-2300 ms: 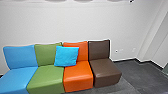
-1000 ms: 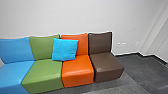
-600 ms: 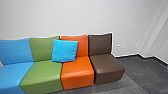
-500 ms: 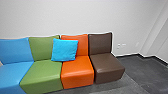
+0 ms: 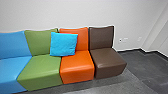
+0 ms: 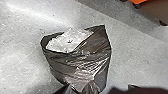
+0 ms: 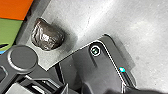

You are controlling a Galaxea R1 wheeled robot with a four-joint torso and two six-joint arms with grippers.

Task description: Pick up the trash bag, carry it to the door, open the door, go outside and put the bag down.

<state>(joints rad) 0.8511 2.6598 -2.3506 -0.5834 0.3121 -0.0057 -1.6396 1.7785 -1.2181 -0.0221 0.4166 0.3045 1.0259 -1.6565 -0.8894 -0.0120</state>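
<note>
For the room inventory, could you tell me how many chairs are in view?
4, in a row along the wall. In the head view, left to right: blue chair, green chair, orange chair, brown chair. More may be hidden past the left edge.

You are operating in a seating area of an office building. Armless padded units are forming a row along a plain pale wall (image 5: 75, 12): blue seat (image 5: 12, 72), green seat (image 5: 41, 68), orange seat (image 5: 77, 63), brown seat (image 5: 107, 60). A bright blue cushion (image 5: 63, 43) is leaning across the green and orange backrests. Small wall plates (image 5: 125, 40) are showing beside the row; a dark baseboard (image 5: 148, 51) is edging the grey floor (image 5: 142, 67).
</note>
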